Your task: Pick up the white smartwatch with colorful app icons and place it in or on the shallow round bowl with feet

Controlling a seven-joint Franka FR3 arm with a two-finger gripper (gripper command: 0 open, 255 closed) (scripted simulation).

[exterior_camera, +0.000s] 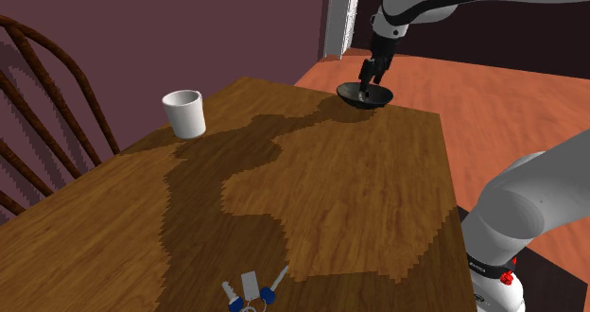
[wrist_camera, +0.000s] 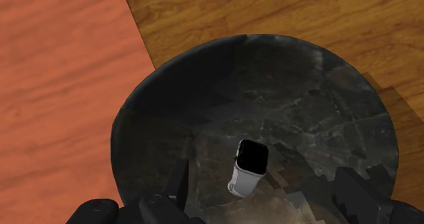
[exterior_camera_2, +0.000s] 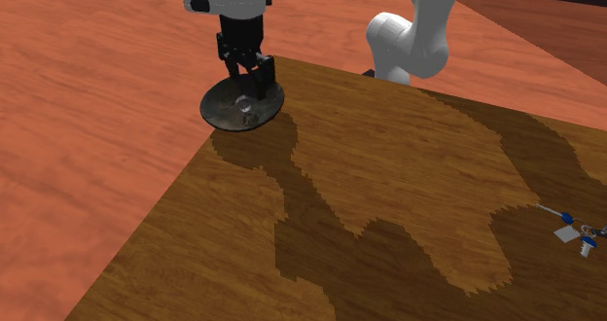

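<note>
Your fingers (exterior_camera: 370, 72) hang just above a dark, shallow round bowl (exterior_camera: 350, 94) that sits at the far corner of the wooden worktop (exterior_camera: 359, 187), at about 1 o'clock in the shoulder view. The white arm (exterior_camera: 425, 0) reaches down to it from 12 o'clock.

In the second exterior view the bowl (exterior_camera_2: 214, 110) is at 11 o'clock, right at the worktop (exterior_camera_2: 409, 154) corner, with reddish floor (exterior_camera_2: 97, 76) past the edge. The fingers (exterior_camera_2: 263, 76) point straight down into it, and a small pale shape, the smartwatch (exterior_camera_2: 243, 104), lies under them.

Looking along the hand, the bowl (wrist_camera: 204, 87) has a mottled dark grey inside. The smartwatch (wrist_camera: 249, 165) lies on the bowl's bottom, white band and a black face, no icons visible. The fingers (wrist_camera: 178, 186) stand wide apart, one on each side of the watch, and touch neither the watch nor each other. They hold nothing.

Elsewhere in the shoulder view, a white mug (exterior_camera: 185, 112) stands upright at 10 o'clock, well apart from the bowl. A bunch of keys (exterior_camera: 251, 291) with blue heads lies at 6 o'clock by the near edge. A dark wooden chair (exterior_camera: 38, 102) back shows at 9 o'clock, beside the worktop
</note>
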